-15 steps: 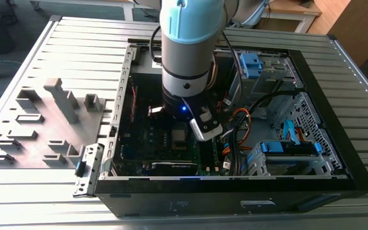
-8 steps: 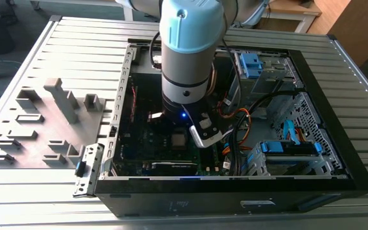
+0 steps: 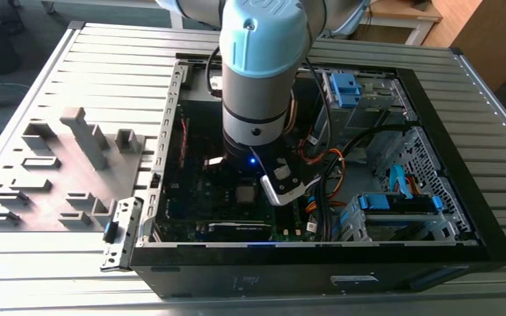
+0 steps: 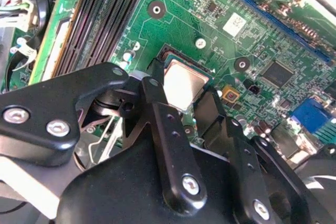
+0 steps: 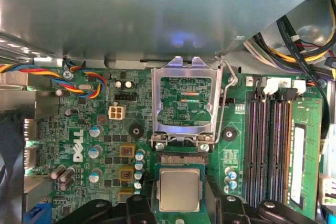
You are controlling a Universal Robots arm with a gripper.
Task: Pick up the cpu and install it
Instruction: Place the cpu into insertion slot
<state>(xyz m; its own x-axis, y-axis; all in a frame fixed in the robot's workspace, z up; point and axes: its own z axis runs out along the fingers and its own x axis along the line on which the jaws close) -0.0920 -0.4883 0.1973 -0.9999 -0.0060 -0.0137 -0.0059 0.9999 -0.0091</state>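
Exterior view: my end effector is down inside the computer case on the table. First wrist view: cpu is held just over the motherboard socket, metal frame open just beside it. Second wrist view: end effector right at the cpu, gripping it.

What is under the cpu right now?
The cpu is held just over the open socket on the green motherboard; whatever is directly beneath it is covered.
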